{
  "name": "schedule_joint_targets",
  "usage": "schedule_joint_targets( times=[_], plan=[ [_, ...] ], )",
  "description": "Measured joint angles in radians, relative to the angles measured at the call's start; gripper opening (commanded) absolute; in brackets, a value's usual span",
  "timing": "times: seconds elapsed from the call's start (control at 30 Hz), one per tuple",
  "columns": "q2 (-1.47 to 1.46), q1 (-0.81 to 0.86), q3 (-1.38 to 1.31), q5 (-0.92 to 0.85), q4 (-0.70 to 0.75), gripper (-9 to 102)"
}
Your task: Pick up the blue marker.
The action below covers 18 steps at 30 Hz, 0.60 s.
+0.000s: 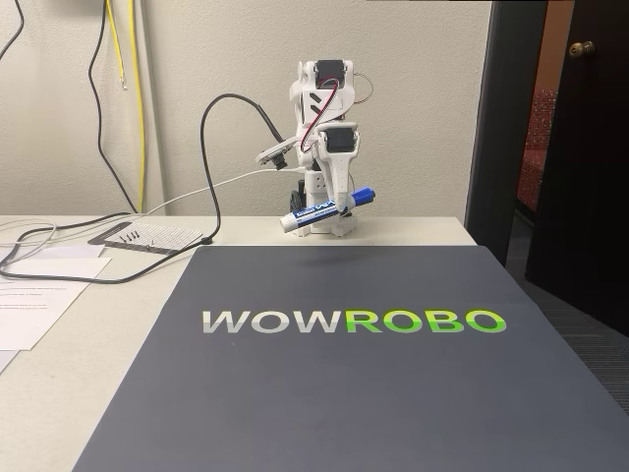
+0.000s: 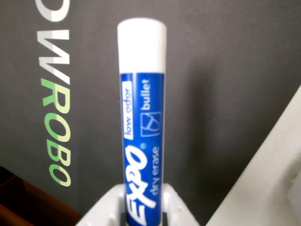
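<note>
1. The desk point(image 1: 59, 393) carries a dark mat point(image 1: 344, 393) printed "WOWROBO", with papers point(image 1: 29, 305) at 9 o'clock of it in the fixed view.
2. The white arm point(image 1: 319, 128) stands at the mat's 12 o'clock edge.
3. The fingers point(image 1: 339, 208) are closed on the blue marker point(image 1: 324, 208), holding it clear above the mat.
4. The marker tilts, blue cap toward 2 o'clock in the fixed view; in the wrist view its white end point(image 2: 141, 44) points to 12 o'clock.

White plastic arm point(image 1: 324, 147), black servo blocks, red and white wires.
</note>
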Motion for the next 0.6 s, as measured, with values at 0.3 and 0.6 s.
schedule_joint_targets(
  times=[0.3, 0.6],
  plan=[
    [0.052, 0.002, 0.0, 0.0, 0.02, 0],
    [0.112, 0.002, 0.0, 0.0, 0.026, 0]
  ],
)
